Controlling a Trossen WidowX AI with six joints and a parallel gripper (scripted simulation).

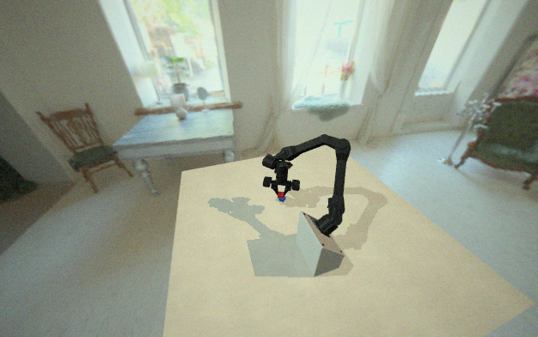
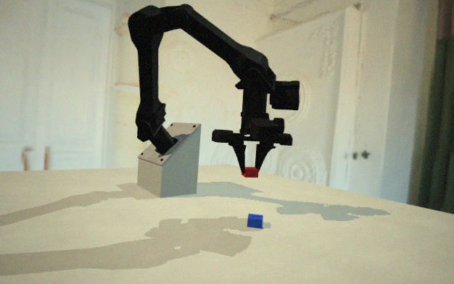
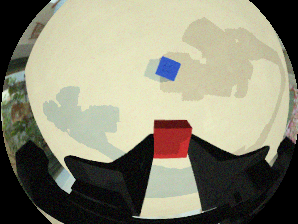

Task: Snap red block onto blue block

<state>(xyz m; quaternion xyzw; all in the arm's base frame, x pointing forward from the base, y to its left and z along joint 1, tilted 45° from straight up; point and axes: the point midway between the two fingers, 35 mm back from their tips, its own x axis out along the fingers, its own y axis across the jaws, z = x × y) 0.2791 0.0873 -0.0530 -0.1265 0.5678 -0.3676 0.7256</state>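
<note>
Well, my gripper (image 1: 281, 194) (image 2: 250, 171) (image 3: 170, 137) was clamped on the red block (image 1: 280, 195) (image 2: 250, 172) (image 3: 171, 141) | block hung aloft at my fingertips, likely light, stiff, hardly fragile | opposite side faces seemed the right hold, underside left free | below, the blue block (image 1: 282, 199) (image 2: 254, 221) (image 3: 168, 68) sat apart on the tabletop (image 1: 223, 301) (image 2: 326, 250) (image 3: 100, 55), turned askew in the wrist view

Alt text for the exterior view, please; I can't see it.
The gripper holds a red block in the air, above and apart from a blue block on the tabletop.
</note>
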